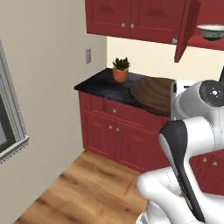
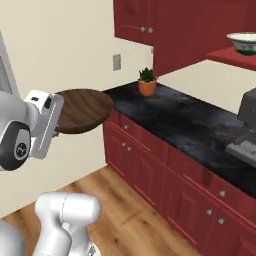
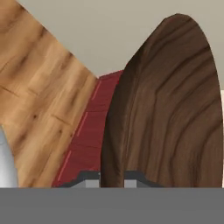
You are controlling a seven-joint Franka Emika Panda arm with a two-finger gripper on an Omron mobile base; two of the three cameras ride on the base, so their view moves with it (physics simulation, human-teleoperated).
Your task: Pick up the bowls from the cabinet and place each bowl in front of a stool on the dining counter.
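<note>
The bowls are split between two places: the wide dark wood-grain bowl (image 2: 84, 110) is off the shelf and in the robot's grip, while the cream-white bowl (image 1: 211, 31) with the green pattern sits on the red shelf (image 2: 232, 56) of the open cabinet (image 1: 186, 27). In the hand view the end effector (image 3: 112, 178) is clenched on the rim of the wooden bowl, one dark tip on each side of the edge, with the bowl's grain standing up tall in front of the camera. In the right base view the bowl is held roughly level, out in the air beside the wall bench (image 2: 185, 125) and above the wooden floor (image 2: 125, 210), touching nothing but the fingers. A small potted plant (image 2: 147, 82) stands at the far corner of that black-topped bench, well apart from the bowl. I judge the task to be in its early part: the first bowl is picked up but not yet set down, and neither the dining counter nor any stool appears in these views, so a carry across the kitchen is probably still needed. After that placement, the second bowl has to be fetched from the shelf and placed before another stool. So no placement is finished yet, and one of two picks is made.
</note>
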